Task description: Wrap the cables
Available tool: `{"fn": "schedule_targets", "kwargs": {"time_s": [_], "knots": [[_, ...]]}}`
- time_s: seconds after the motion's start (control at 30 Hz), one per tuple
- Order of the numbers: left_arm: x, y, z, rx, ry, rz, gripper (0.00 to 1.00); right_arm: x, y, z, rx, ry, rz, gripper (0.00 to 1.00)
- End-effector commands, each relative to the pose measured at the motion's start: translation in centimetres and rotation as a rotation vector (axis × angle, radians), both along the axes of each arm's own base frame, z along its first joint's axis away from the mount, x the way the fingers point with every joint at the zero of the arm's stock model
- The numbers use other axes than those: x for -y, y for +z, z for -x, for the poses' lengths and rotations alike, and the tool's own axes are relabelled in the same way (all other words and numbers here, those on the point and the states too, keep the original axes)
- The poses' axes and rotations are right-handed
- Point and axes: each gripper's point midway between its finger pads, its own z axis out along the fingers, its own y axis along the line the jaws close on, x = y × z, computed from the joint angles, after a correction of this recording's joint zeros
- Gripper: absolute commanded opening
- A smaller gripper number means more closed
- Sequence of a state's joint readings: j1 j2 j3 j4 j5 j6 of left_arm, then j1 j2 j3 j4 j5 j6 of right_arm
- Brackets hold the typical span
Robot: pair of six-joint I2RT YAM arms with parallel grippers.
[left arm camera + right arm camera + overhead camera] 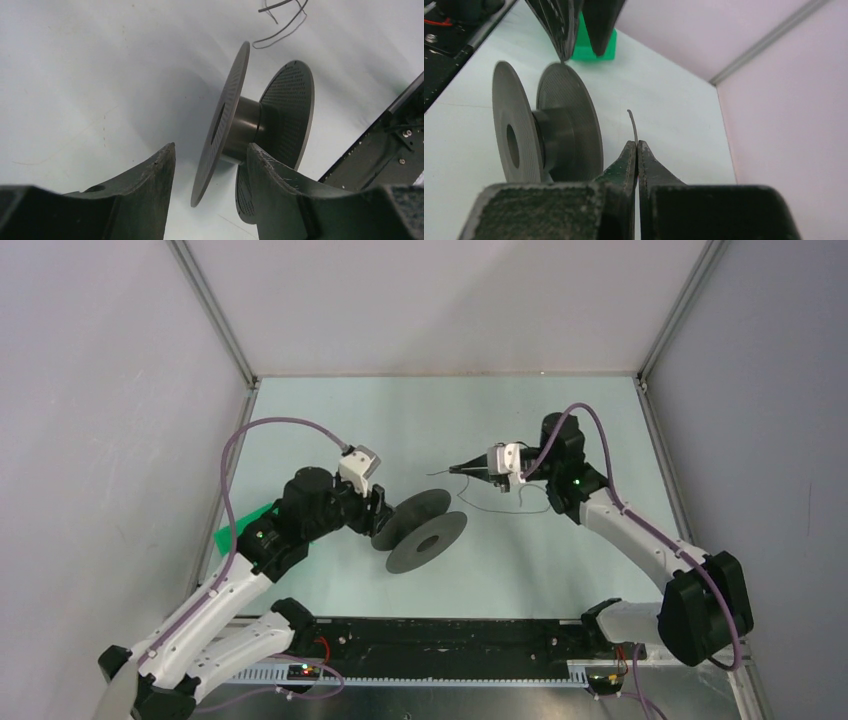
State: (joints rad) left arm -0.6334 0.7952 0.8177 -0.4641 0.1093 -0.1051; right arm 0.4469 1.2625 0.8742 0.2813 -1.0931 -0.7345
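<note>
The thin black cable (505, 508) lies curled on the table right of the dark grey spool (425, 530). My right gripper (455, 470) is shut on one end of the cable. In the right wrist view the gripper (637, 142) pinches it and a short end of the cable (632, 120) sticks up past the tips. My left gripper (383, 515) is open at the spool's left side. In the left wrist view the gripper (210, 147) has the spool's near flange (222, 120) between its spread fingers, and the spool (250, 122) stands on its rims. Cable loops (282, 30) lie beyond.
A green block (250, 520) sits at the table's left edge behind the left arm, and it shows in the right wrist view (596, 47). A black rail (450, 640) runs along the near edge. Metal frame posts and walls enclose the table.
</note>
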Motion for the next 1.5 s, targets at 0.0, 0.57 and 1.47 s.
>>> {"fn": "schedule_targets", "kwargs": {"time_s": [0.0,0.57,1.47], "knots": [[0.3,0.3,0.8,0.008,-0.050,0.017,0.59,-2.0,1.0,2.0,0.131,0.170,0.032,0.00],[1.8,-0.7,1.0,-0.122,-0.125,0.082,0.55,-6.8,-4.5,4.2,0.073,0.317,0.223,0.00],[3.4,-1.8,-1.1,-0.121,-0.184,0.025,0.51,-8.7,-7.3,3.3,-0.081,0.229,0.292,0.00]]}}
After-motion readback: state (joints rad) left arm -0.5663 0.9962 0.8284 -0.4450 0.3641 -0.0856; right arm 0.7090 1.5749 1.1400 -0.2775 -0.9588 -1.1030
